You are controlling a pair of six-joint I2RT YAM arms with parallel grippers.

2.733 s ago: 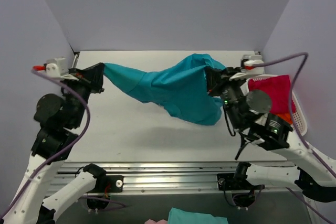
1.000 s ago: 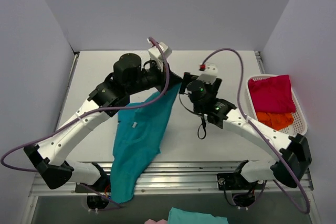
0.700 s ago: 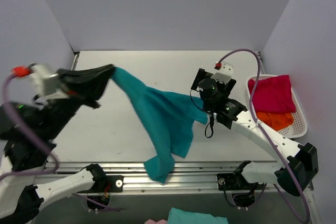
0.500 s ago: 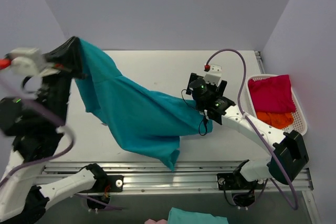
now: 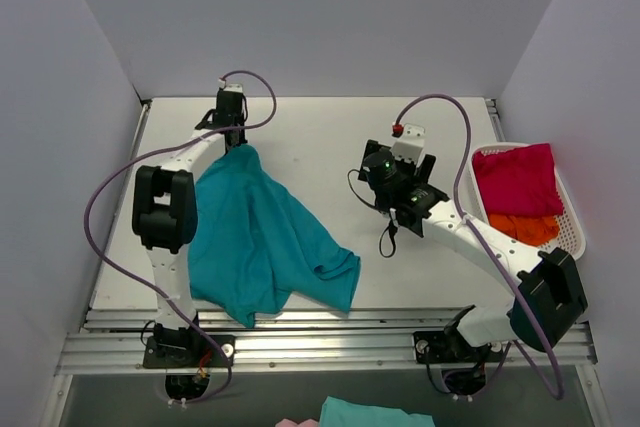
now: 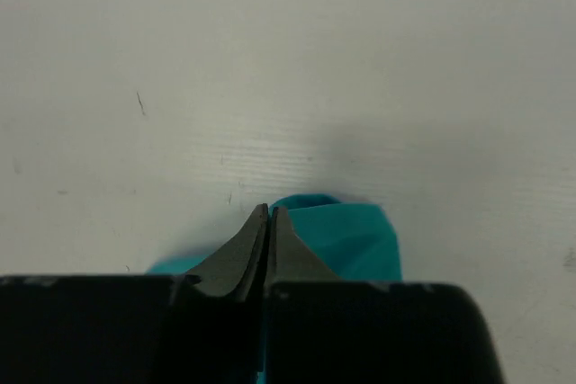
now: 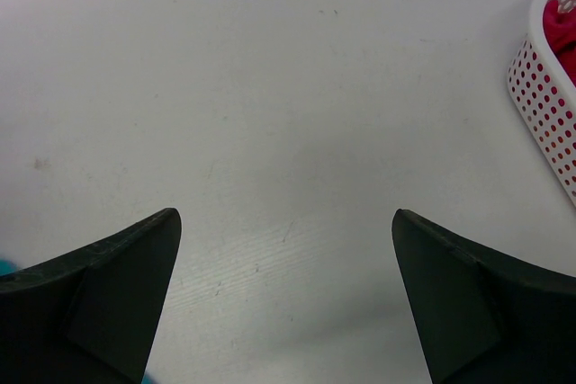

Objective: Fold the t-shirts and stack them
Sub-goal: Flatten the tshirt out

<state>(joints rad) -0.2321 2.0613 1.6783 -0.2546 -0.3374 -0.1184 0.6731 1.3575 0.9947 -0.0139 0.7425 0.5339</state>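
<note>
The teal-blue t-shirt (image 5: pixel 265 237) lies rumpled on the left half of the table, its top corner at the back. My left gripper (image 5: pixel 236 144) is stretched far back and shut on that corner. In the left wrist view the fingertips (image 6: pixel 268 211) meet, with teal cloth (image 6: pixel 351 233) beside and under them. My right gripper (image 5: pixel 373 165) hangs open over bare table at the centre, apart from the shirt, and its fingers (image 7: pixel 117 276) stand wide with nothing between them. The crimson-pink t-shirt (image 5: pixel 515 177) and the orange t-shirt (image 5: pixel 525 228) lie in the basket.
The white basket with round holes sits at the table's right edge, and its wall (image 7: pixel 544 74) shows at the right of the right wrist view. Grey walls close the back and sides. Below the front rail lies another teal cloth (image 5: pixel 375 414).
My left arm swung the teal shirt up at the left, then reached back and laid it over the left of the table. The right gripper stayed open near the centre.
</note>
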